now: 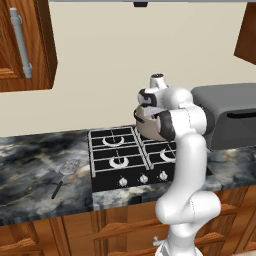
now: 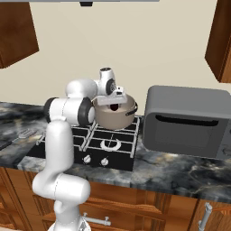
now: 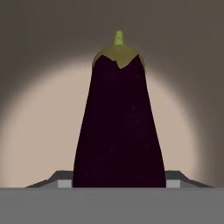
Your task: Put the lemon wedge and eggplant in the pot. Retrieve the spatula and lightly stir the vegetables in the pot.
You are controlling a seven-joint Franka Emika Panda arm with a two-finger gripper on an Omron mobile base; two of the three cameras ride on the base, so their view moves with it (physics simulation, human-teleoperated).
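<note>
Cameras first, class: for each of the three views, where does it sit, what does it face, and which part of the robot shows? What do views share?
Left base view: behind the arm's left, facing stove, spatula, pot; arm at lower right.
Right base view: behind its right, facing pot, microwave; arm at lower left.
Hand view: on the hand, facing the eggplant inside the pot.
Both base views share stove and pot.

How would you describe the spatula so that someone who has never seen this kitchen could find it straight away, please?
Start at the black stove set in the dark marbled counter. On the bare counter to the stove's left lies the spatula, apart from the burners. It is a slim utensil with a pale grey perforated head and a thin dark handle, while the pot and the grey oven are bulky things further right.
</note>
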